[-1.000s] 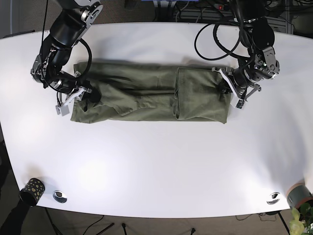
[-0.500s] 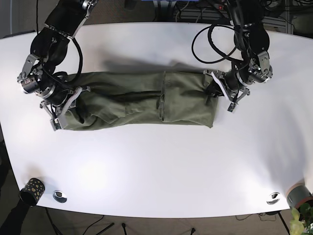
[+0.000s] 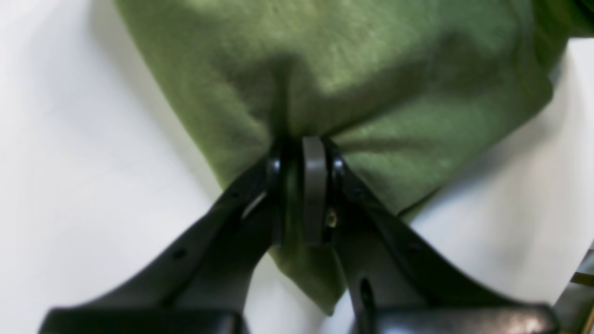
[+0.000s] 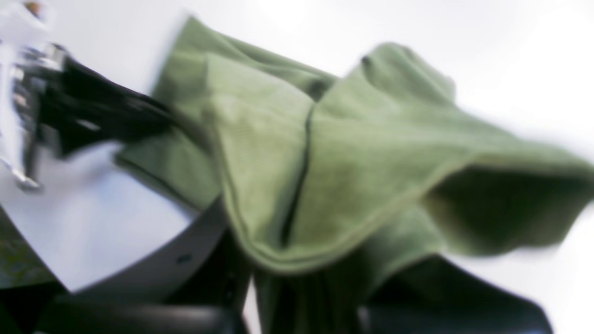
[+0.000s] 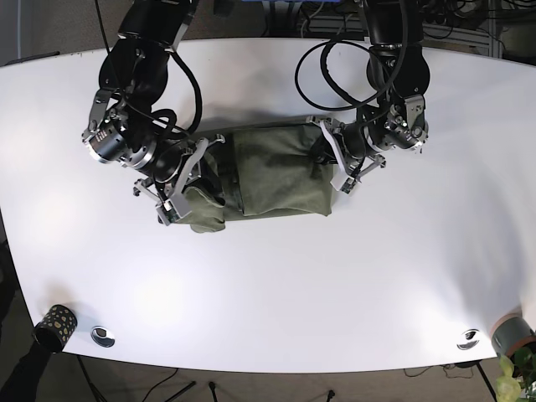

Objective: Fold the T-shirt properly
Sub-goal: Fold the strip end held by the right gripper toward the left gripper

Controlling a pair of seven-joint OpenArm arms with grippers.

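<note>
The olive-green T-shirt (image 5: 268, 172) lies bunched into a short, thick bundle in the middle of the white table (image 5: 268, 285). At the bundle's right end in the base view, my left gripper (image 5: 333, 163) is shut on the cloth. The left wrist view shows its fingers (image 3: 304, 148) pinched on a fold of the T-shirt (image 3: 352, 69). At the bundle's lower left end my right gripper (image 5: 177, 199) holds the other end. In the right wrist view the T-shirt (image 4: 371, 139) drapes over the black fingers (image 4: 195, 250) and hides their tips.
A patterned cup (image 5: 55, 325) and a small metal disc (image 5: 102, 336) sit at the table's near left corner. Another disc (image 5: 468, 339) and a grey pot (image 5: 512, 333) are at the near right corner. Cables hang behind the far edge.
Both grippers have moved toward the table's middle, each carrying its end of the shirt. The long flat strip has shortened into a compact, raised bundle.
</note>
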